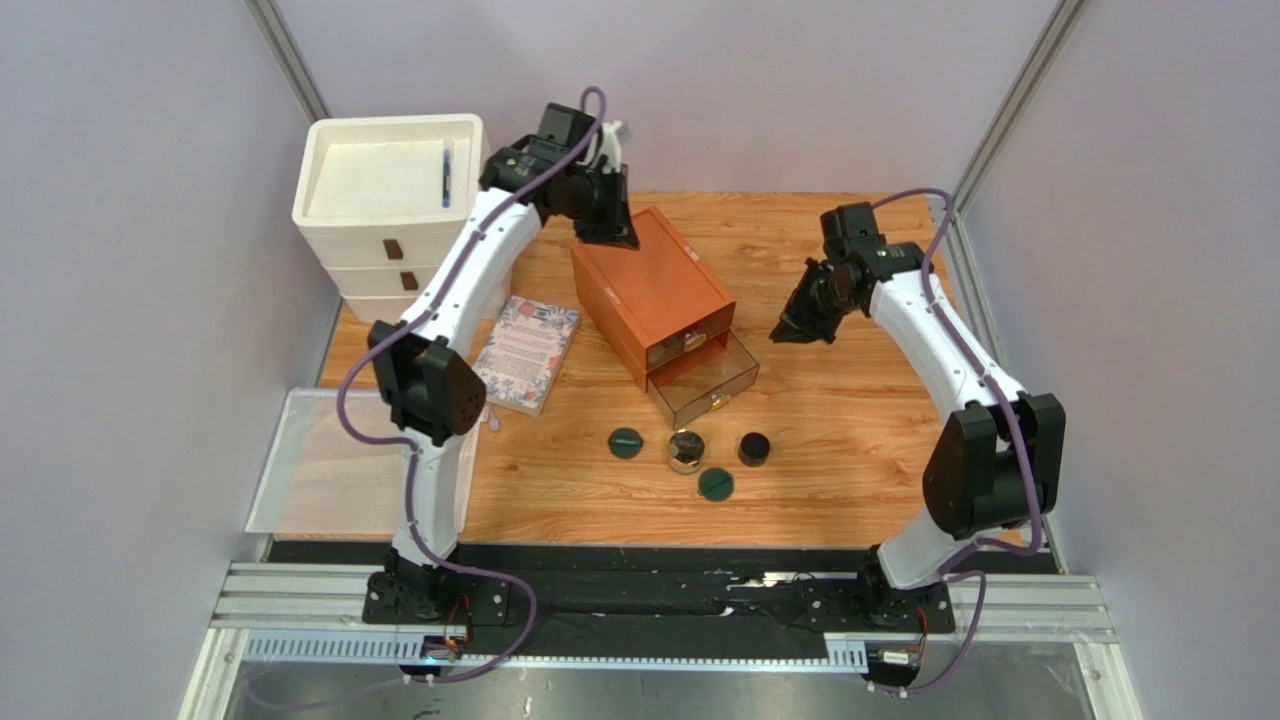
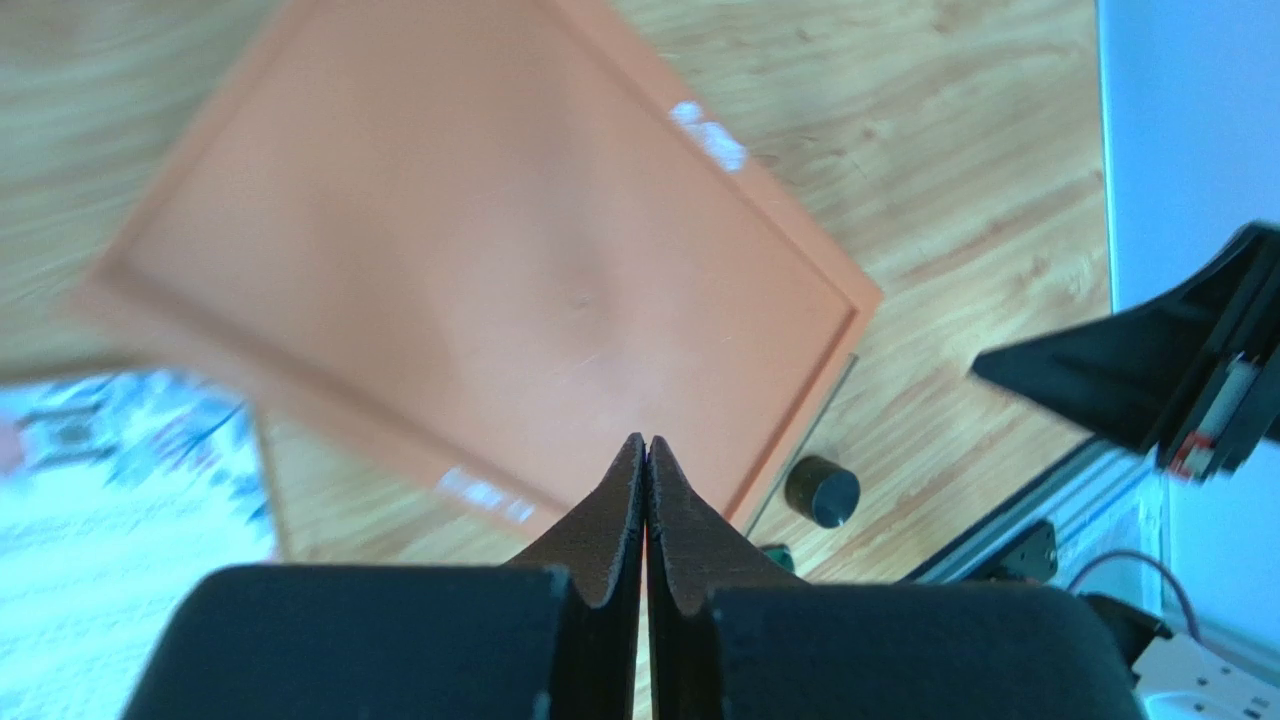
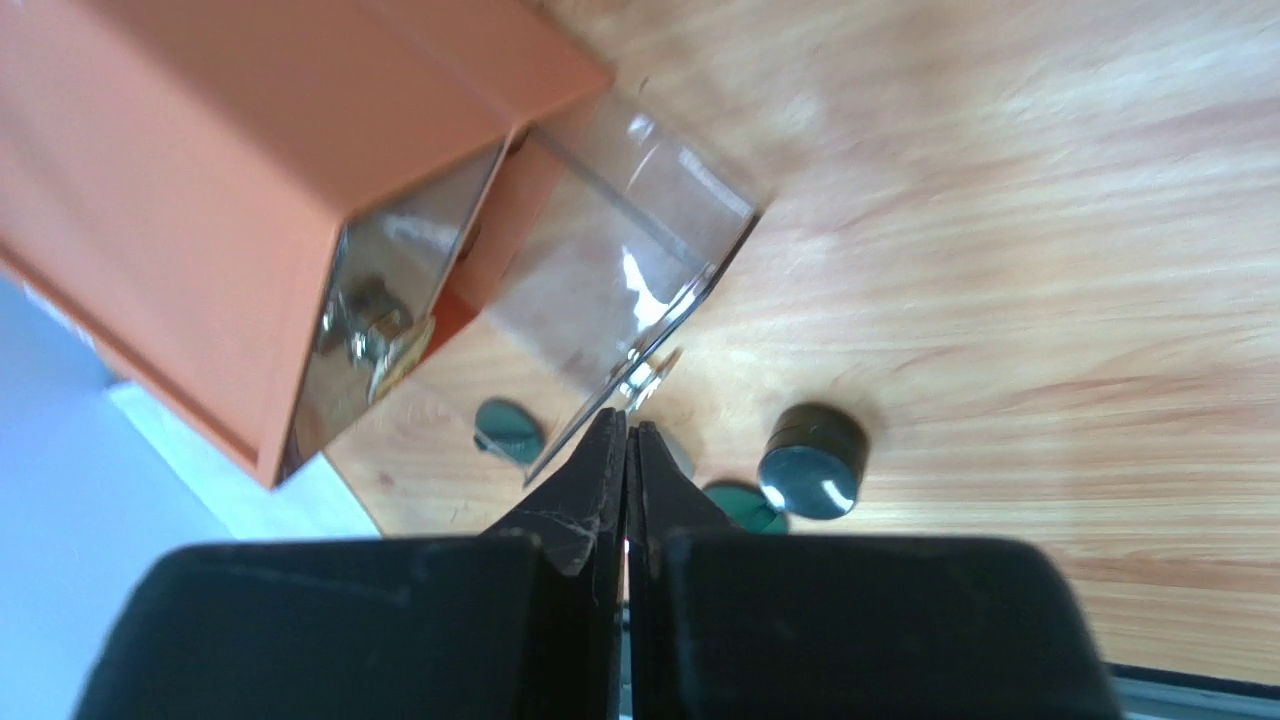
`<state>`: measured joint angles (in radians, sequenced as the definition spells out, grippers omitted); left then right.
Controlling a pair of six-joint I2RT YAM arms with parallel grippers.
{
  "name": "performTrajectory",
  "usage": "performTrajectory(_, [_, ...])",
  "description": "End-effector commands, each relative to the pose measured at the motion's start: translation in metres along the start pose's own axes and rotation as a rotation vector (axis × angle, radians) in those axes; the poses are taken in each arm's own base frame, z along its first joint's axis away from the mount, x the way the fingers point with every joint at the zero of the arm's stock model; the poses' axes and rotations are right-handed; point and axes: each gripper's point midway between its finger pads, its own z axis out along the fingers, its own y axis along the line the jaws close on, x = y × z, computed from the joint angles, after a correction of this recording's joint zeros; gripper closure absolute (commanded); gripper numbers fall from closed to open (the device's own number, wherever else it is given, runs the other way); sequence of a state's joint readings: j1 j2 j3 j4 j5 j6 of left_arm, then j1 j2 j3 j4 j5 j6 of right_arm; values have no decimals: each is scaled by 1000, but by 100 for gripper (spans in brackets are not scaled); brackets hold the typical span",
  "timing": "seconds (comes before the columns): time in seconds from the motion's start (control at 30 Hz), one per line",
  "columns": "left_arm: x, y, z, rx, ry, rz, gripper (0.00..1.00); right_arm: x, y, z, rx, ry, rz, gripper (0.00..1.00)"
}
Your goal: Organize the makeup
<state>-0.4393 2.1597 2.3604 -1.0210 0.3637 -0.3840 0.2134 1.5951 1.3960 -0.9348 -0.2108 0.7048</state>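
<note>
Right jaws are pressed together, holding nothing, hanging over the bench point(image 1: 842, 435) just beyond the clear pull-out drawer point(image 3: 624, 270). Left jaws are pinched tight too, empty, poised above the lid of the orange-brown drawer box point(image 2: 496, 255) at the far end.

Out from the right jaws, the makeup sits in a loose cluster on the bench, in front of that open drawer and toward the near edge. There's the black round jar point(image 1: 753, 447), the gold-rimmed compact point(image 1: 687, 450), one dark green compact point(image 1: 625, 441) and the other dark green compact point(image 1: 715, 483). All four are round, so approach angle hardly matters.

The right arm point(image 1: 939, 338) looks the nearer one, and the jar the closest piece. My read: those jaws must open, then come back and down.
</note>
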Motion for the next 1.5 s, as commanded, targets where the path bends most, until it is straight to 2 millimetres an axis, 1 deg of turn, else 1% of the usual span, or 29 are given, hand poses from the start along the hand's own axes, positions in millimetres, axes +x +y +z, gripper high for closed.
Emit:
performTrajectory(0.0, [-6,32,-63,-136,-87,-120,100,-55,-10,7,75,-103,-29,100])
performTrajectory(0.03, [-2,36,-66,-149,-85,-130,100,-64,-10,10,74,-106,-23,100])
performTrajectory(0.07, [3,40,-69,-160,-77,-145,100,-70,-12,25,89,-83,-14,100])
performTrajectory(0.1, [13,46,-70,-176,-59,-166,100,-82,1,25,57,-93,-24,100])
performTrajectory(0.13, [19,48,-70,-180,-47,-176,100,-88,6,28,46,-92,-29,100])
performTrajectory(0.17, [25,50,-68,-187,-32,-187,100,-91,8,35,45,-78,-28,100])
performTrajectory(0.2, [38,56,-61,-196,2,-214,100,-98,17,46,25,-59,-28,100])
performTrajectory(0.27, [50,62,-52,-205,32,-248,100,-99,19,60,24,-17,-21,100])
performTrajectory(0.3, [59,65,-42,-197,58,-278,100,-101,23,72,10,11,-14,100])
performTrajectory(0.33, [63,66,-36,-191,70,-292,100,-100,24,77,6,26,-12,100])
performTrajectory(0.37, [68,67,-27,-176,94,-311,100,-99,28,80,-11,42,-9,100])
performTrajectory(0.4, [71,69,-20,-173,103,-328,100,-96,27,89,-11,62,-6,100])
performTrajectory(0.43, [73,70,-15,-171,114,-339,100,-94,28,92,-18,71,-5,100])
performTrajectory(0.47, [76,73,-5,-168,136,-350,100,-91,29,95,-26,85,-7,100])
performTrajectory(0.5, [77,74,-1,-166,145,-353,100,-87,32,97,-37,98,-10,100])
performTrajectory(0.57, [76,77,11,-157,162,-361,100,-80,35,102,-62,120,-13,100])
performTrajectory(0.6, [75,77,14,-153,163,-363,100,-76,41,101,-80,126,-23,100])
performTrajectory(0.8, [54,72,38,-98,151,-351,100,-52,67,108,-170,184,-60,100])
performTrajectory(0.87, [47,69,47,-71,153,-351,100,-50,72,108,-187,185,-65,100])
performTrajectory(0.93, [48,68,58,-61,168,-358,100,-48,76,108,-192,187,-66,100])
performTrajectory(0.97, [41,64,58,-43,153,-351,100,-49,75,107,-192,186,-63,100])
performTrajectory(1.0, [40,61,61,-35,155,-353,100,-49,75,107,-188,179,-68,100])
performTrajectory(1.03, [42,63,68,-33,165,-357,100,-50,75,106,-187,178,-70,100])
performTrajectory(1.07, [37,60,67,-22,157,-355,100,-50,74,106,-184,175,-71,100])
performTrajectory(1.23, [30,57,74,5,149,-354,100,-50,66,106,-148,161,-65,100])
performTrajectory(1.3, [26,55,75,23,143,-346,100,-55,59,103,-117,131,-63,100])
performTrajectory(1.4, [22,54,71,11,130,-337,100,-65,47,93,-64,68,-64,100])
performTrajectory(1.43, [17,52,63,3,109,-325,100,-65,41,92,-44,59,-73,100])
performTrajectory(1.47, [14,59,58,-31,91,-324,100,-71,37,82,-22,18,-84,100])
